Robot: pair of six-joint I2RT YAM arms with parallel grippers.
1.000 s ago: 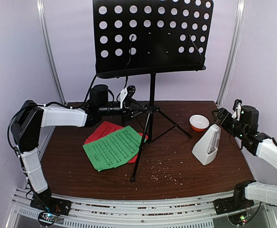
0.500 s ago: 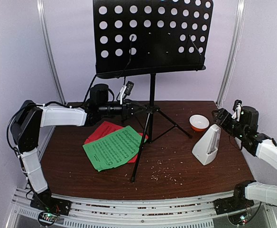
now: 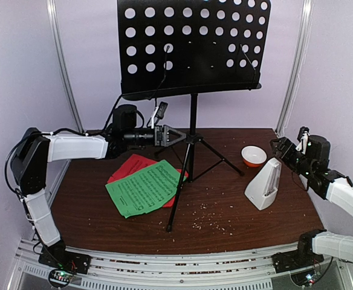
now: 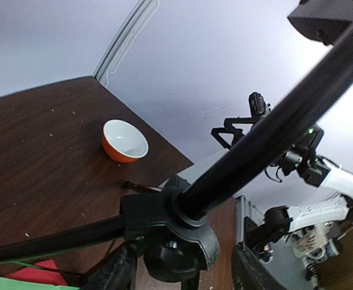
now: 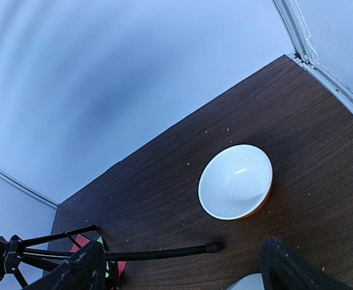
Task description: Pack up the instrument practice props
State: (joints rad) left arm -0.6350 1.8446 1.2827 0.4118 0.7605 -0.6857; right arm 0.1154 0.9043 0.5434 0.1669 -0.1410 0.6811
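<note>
Packing is hardly started, as I judge it. Nothing is put away, and no box or bag is in view. The stand (image 3: 191, 48) is upright and unfolded in the middle of the table (image 3: 237, 208). The green sheet (image 3: 145, 188) lies partly over the red sheet (image 3: 130, 164), just left of the legs. The metronome (image 3: 264, 184) stands at the right, near the bowl (image 3: 253, 156).

The left gripper (image 3: 173, 136) is at the hub (image 4: 170, 223) where the legs meet the pole. Its fingers are spread on both sides of the hub and do not pinch it. The right gripper (image 3: 283, 147) hangs just beside the metronome, fingers wide apart and holding nothing. Folding the stand and gathering the sheets and metronome are all left to do.
</note>
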